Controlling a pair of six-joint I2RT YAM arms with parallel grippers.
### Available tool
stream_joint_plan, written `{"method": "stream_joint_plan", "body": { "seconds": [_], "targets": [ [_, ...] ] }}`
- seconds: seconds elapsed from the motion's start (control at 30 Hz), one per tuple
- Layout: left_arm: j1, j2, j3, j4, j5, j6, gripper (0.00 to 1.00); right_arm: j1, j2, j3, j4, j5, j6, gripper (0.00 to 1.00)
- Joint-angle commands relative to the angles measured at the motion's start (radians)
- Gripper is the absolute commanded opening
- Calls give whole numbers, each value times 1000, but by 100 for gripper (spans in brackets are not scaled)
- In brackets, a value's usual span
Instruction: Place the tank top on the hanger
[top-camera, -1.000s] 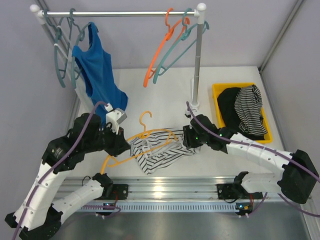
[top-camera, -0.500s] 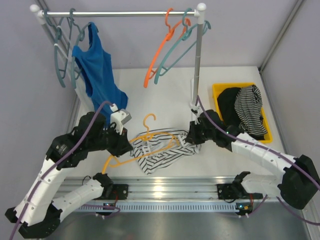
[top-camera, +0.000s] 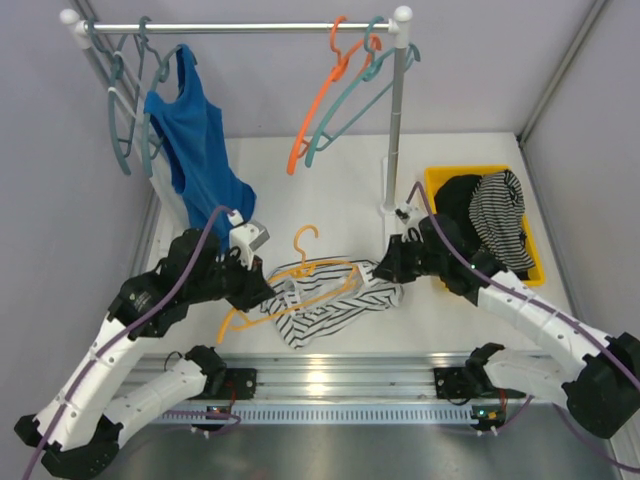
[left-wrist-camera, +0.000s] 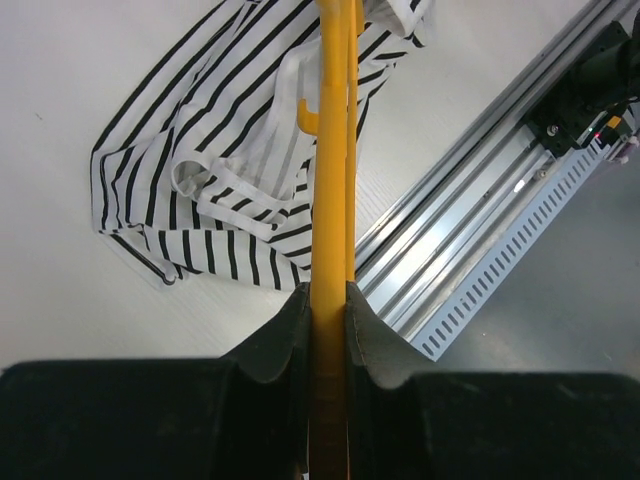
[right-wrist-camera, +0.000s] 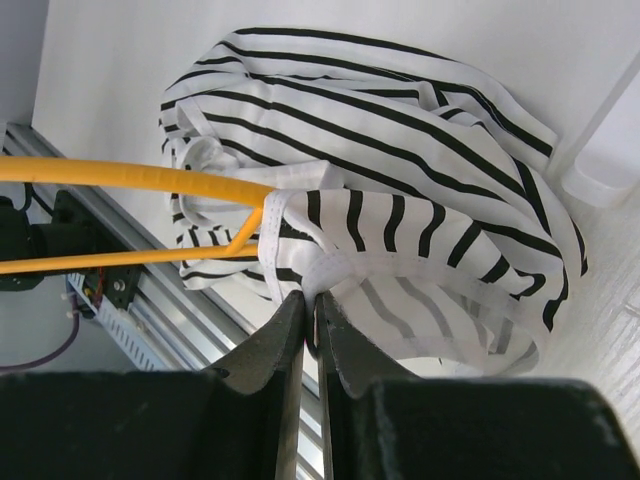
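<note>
The tank top (top-camera: 330, 305), white with bold black stripes, lies crumpled on the table in front of the rail. The yellow-orange hanger (top-camera: 300, 272) is held above it, its right shoulder pushed into the fabric. My left gripper (top-camera: 255, 283) is shut on the hanger's left arm (left-wrist-camera: 330, 200). My right gripper (top-camera: 385, 272) is shut on the tank top's white hem (right-wrist-camera: 340, 268) and lifts that edge. In the right wrist view the hanger's end (right-wrist-camera: 240, 205) sits inside a strap loop of the tank top (right-wrist-camera: 400, 160).
A clothes rack (top-camera: 240, 27) at the back carries a blue top (top-camera: 195, 140), teal hangers (top-camera: 120, 110) and an orange hanger (top-camera: 320, 100). Its right post (top-camera: 393, 130) stands just behind my right gripper. A yellow bin (top-camera: 440, 185) with dark garments is at right. An aluminium rail (top-camera: 330, 375) runs along the near edge.
The left arm moved down a little and the right arm moved up. The hanger shifted right over the tank top, and the right gripper pulled the tank top's edge up, stretching the fabric.
</note>
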Motion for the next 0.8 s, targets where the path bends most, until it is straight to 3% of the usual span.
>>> {"method": "stream_joint_plan", "body": {
  "seconds": [0.0, 0.37, 0.57, 0.77],
  "targets": [
    [-5, -39, -6, 153, -8, -9, 0, -24, -39, 41, 8, -44, -4, 9],
    [-3, -50, -17, 170, 73, 19, 0, -49, -83, 35, -19, -54, 0, 9],
    [-5, -69, -91, 244, 150, -4, 0, -61, -95, 65, -21, -63, 6, 9],
    [-5, -53, -126, 323, 139, -1, 0, -75, -124, 82, -27, -90, 5, 9]
  ]
}}
